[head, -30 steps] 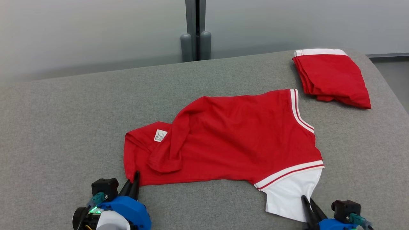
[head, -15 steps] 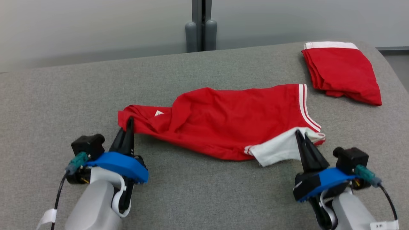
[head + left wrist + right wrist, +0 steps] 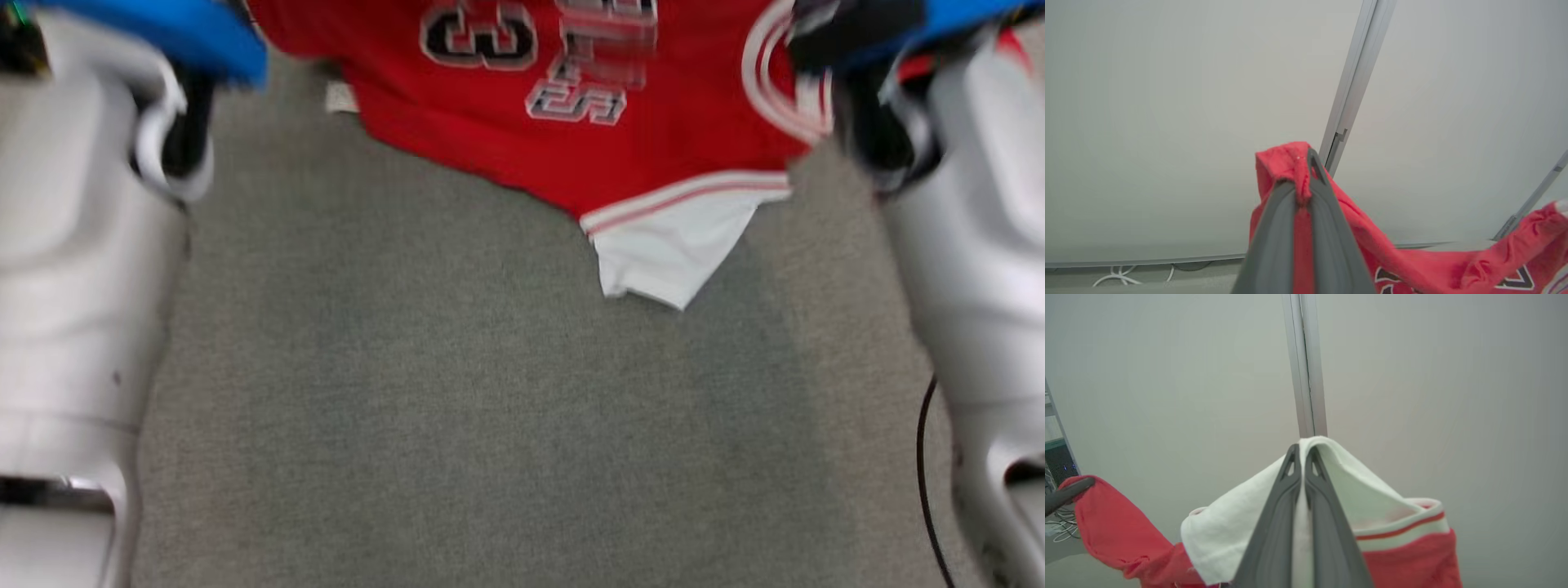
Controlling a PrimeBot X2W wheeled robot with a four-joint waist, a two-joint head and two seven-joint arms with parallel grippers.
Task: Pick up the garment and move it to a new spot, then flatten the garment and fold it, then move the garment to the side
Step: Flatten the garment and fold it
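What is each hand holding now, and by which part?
Both hold the red jersey: the left hand pinches a folded red edge, and the right hand pinches its white part.

Red garment (image 3: 522, 139), seemingly hanging lifted

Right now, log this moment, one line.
left jaws: shut on red jersey | right jaws: shut on its white panel | jersey: hanging between both

Lab-like office: frosted partition panels (image 3: 1167, 102), floor cables (image 3: 1118, 277).
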